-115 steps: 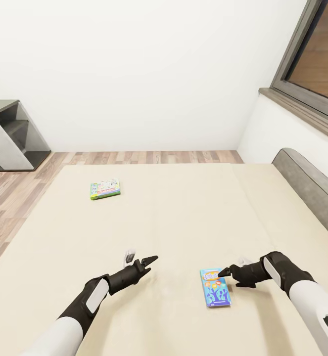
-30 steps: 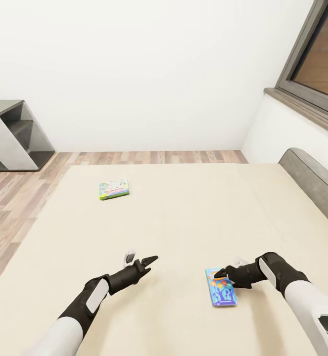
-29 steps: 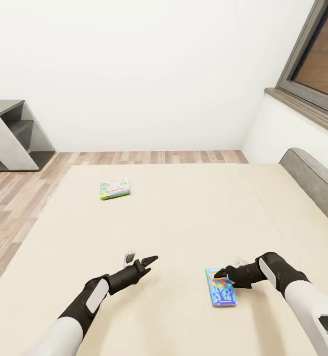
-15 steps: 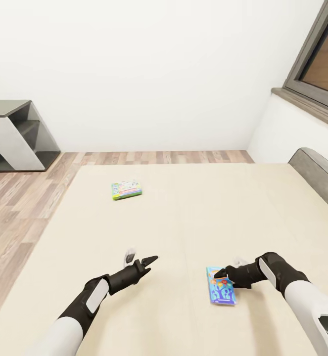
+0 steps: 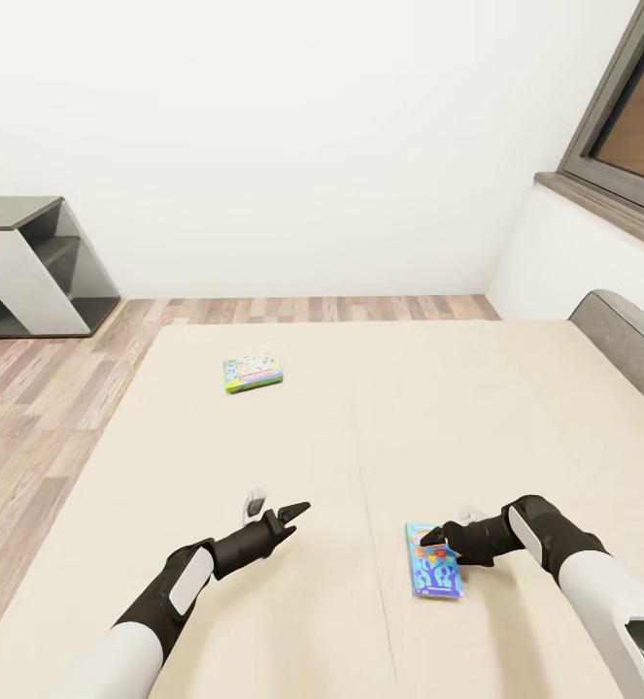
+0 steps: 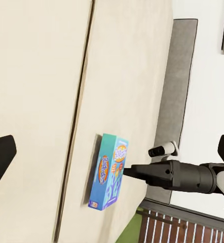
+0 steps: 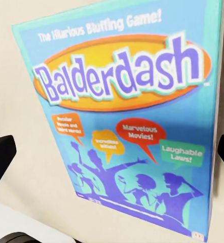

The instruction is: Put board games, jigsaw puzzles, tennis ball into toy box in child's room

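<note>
Since the earlier frames the head camera has swung — the whole view slid sideways, the window edging off at the right — while the right claw (image 5: 436, 536) has crept onto the far end of the blue board game (image 5: 433, 572), which lies flat on the bed (image 5: 360, 427) and has barely shifted under it. Right claw spread wide, its dark fingertips (image 7: 1, 154) standing either side of the Balderdash lid, gripping nothing. Left claw (image 5: 275, 506) also parted and empty, hovering well left of that box; the green-edged board game (image 5: 254, 373) rests far up the mattress near its left side.
</note>
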Controlling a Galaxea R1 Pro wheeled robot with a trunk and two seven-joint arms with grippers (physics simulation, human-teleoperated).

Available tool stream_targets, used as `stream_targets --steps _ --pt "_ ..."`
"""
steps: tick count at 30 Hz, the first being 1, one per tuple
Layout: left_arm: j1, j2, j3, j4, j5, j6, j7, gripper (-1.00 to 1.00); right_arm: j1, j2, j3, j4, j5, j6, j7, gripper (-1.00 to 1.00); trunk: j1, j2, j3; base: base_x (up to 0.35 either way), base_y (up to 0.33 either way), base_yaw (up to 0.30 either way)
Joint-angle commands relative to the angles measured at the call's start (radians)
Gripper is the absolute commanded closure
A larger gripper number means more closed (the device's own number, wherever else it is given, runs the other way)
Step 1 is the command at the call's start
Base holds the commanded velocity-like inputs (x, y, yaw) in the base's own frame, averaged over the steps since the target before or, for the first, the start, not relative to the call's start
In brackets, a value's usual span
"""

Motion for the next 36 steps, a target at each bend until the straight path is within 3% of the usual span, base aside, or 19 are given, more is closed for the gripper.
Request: stream_targets --steps 1,16,36 --pt "0.0 -0.001 0.005 0.0 0.001 0.007 -0.002 -1.0 0.0 0.0 0.002 -0.001 -0.01 0.007 -0.004 -1.0 0.0 0.0 -0.001 0.0 0.011 0.0" --pt "0.0 -0.001 0.005 0.0 0.001 0.007 -0.002 -1.0 -0.001 0.0 0.002 -0.001 -0.01 0.007 -0.003 -1.0 0.0 0.0 -0.001 0.0 0.048 0.0" --pt "0.0 -0.001 0.005 0.0 0.001 0.007 -0.002 -1.0 -0.001 -0.001 0.002 -0.001 -0.011 0.007 -0.002 -1.0 0.0 0.0 -0.001 0.0 0.248 0.0"
